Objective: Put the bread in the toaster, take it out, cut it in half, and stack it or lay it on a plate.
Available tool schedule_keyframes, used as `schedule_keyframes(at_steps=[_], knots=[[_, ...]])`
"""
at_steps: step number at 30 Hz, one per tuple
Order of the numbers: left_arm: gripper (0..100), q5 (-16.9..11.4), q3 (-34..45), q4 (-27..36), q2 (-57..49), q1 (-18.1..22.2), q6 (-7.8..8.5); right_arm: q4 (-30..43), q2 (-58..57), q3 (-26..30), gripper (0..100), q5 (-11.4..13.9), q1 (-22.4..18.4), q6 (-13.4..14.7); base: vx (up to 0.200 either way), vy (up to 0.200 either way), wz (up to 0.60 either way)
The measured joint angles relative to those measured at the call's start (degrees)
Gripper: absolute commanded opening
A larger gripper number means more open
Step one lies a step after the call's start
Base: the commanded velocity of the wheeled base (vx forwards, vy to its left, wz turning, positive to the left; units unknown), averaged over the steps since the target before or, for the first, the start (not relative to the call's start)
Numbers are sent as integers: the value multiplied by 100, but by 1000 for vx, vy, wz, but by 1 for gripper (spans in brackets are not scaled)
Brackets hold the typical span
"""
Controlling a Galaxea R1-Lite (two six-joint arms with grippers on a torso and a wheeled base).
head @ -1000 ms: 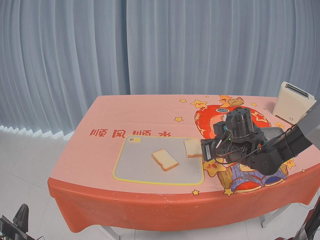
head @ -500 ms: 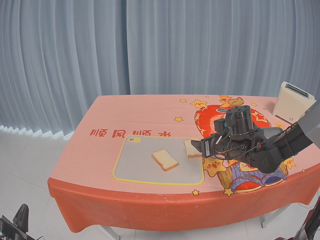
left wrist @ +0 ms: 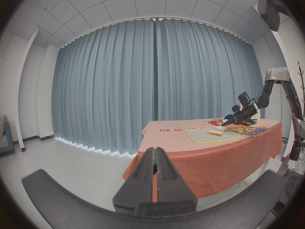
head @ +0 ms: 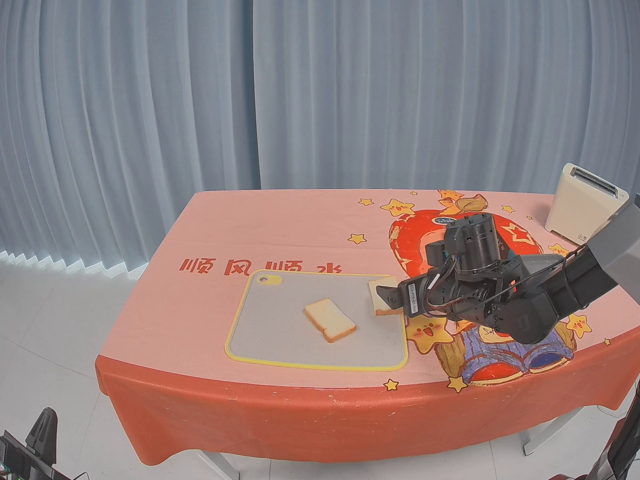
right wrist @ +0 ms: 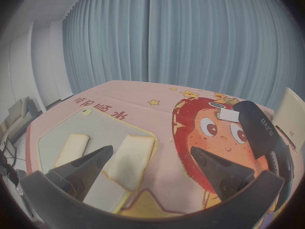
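Two half slices of bread lie on the grey, yellow-rimmed cutting board (head: pixel 280 328). One half (head: pixel 329 319) rests near the board's middle. The other half (head: pixel 380 298) sits at the board's right edge, overhanging it slightly (right wrist: pixel 130 161). My right gripper (head: pixel 395 296) hovers open just over this half; in the right wrist view its two dark fingers (right wrist: pixel 92 164) stand wide apart, one on each side of the slice, and hold nothing. My left gripper (left wrist: pixel 155 156) is shut and empty, low and well away from the table's left side. The white toaster (head: pixel 585 206) stands at the far right.
A grey plate (head: pixel 543 261) lies under my right arm, with a dark flat blade-like thing (right wrist: pixel 257 128) on it. The orange printed tablecloth (head: pixel 280 235) covers the table. Blue curtains hang behind.
My right gripper has moved left, from beside the board to over the bread half at its right edge. Both bread halves stayed put.
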Motion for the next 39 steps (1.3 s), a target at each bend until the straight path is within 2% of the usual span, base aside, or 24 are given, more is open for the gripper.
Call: schedule_keyframes(at_steps=[12,27,39], knots=[[0,-2,0,0,0,0,2,268,40,-61,100,-255,-52,5,0,0,0],[0,-2,0,0,0,0,0,301,20,-144,100,-347,-179,6,0,0,0],[0,0,0,0,0,0,2,301,66,-98,100,-358,-124,0,0,0,0]])
